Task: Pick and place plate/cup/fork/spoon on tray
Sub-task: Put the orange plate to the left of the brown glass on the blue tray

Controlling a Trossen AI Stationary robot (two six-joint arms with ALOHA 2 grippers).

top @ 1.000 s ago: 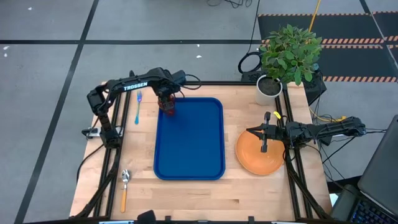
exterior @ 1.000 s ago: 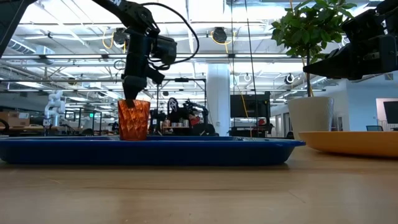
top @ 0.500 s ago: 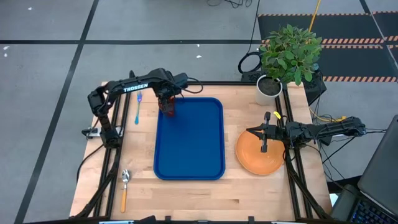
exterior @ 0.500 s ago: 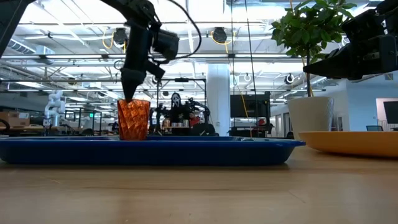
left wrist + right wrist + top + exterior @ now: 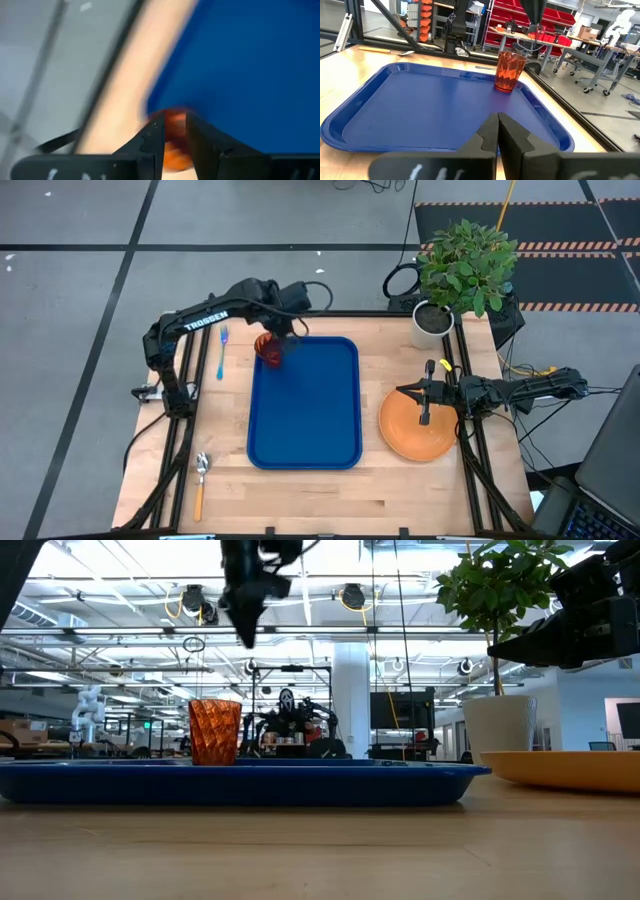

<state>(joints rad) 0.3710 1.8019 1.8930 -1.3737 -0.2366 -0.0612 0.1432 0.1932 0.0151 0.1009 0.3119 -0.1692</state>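
My left gripper [image 5: 247, 630] hangs in the air above the cup [image 5: 215, 732], clear of its rim, with nothing between my fingers [image 5: 152, 145]; they stand a little apart, released. The cup stands upright on the tray [image 5: 305, 442], in the far corner on my left-arm side, just inside the raised rim. From above, the cup [image 5: 267, 348] shows right beside my left wrist. My right gripper [image 5: 425, 418] waits over the plate [image 5: 405, 442], its 2 fingers [image 5: 490, 135] clenched together on nothing. The plate lies flat on the table [image 5: 300, 500], to the right of the tray and apart from it. The fork [image 5: 221, 352] lies on the wood left of the tray, near the far edge, under my left arm. The spoon [image 5: 200, 483] lies at the near left corner of the table, well apart from the tray. A potted plant [image 5: 462, 265] stands at the far right corner
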